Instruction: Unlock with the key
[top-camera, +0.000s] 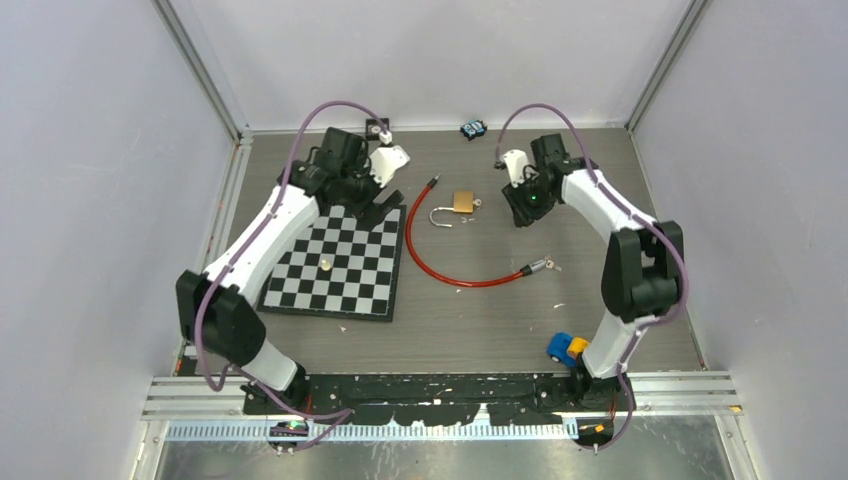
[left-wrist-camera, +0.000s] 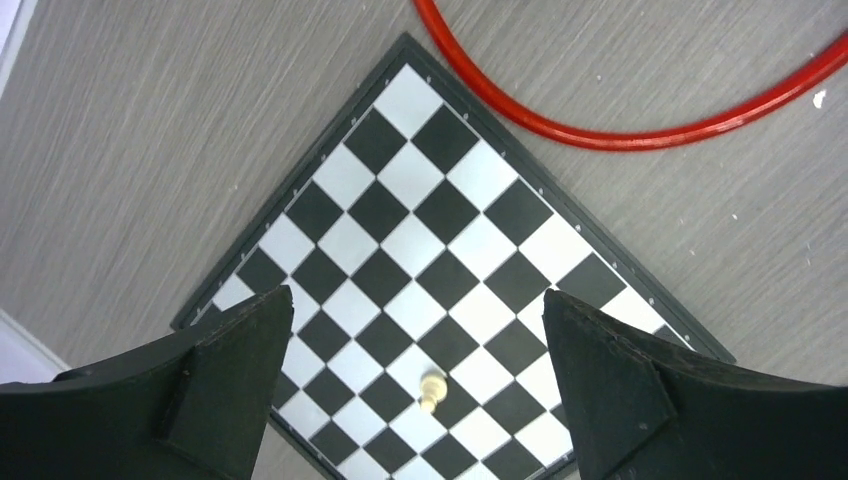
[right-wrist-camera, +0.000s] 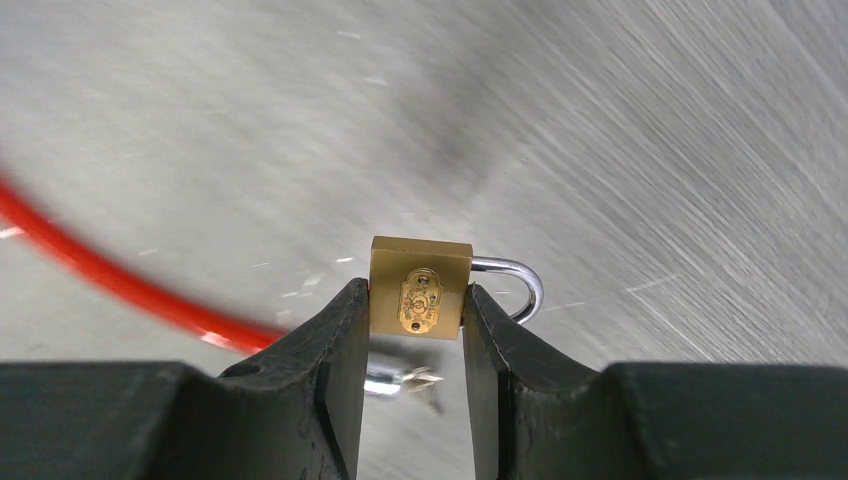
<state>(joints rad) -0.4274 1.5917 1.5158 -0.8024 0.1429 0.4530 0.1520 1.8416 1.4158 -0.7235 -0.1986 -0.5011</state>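
right gripper (right-wrist-camera: 415, 296) clamped on small brass padlock (right-wrist-camera: 421, 285), beside red cable loop (top-camera: 440, 272). left gripper (left-wrist-camera: 417, 300) wide apart over black-white chessboard (left-wrist-camera: 400, 220), idle. steel shackle (top-camera: 440, 224) looks closed: padlock likely still locked, unconfirmed.

Chessboard (top-camera: 360, 285) w/ pawn (top-camera: 326, 264) on it, toy car (top-camera: 566, 348) nr front edge.

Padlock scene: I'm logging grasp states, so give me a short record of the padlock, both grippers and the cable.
padlock: brass, body pinched by the right gripper
right gripper: shut on padlock
left gripper: open, above chessboard
red cable: lying on table beside chessboard
pawn: one pale piece on chessboard
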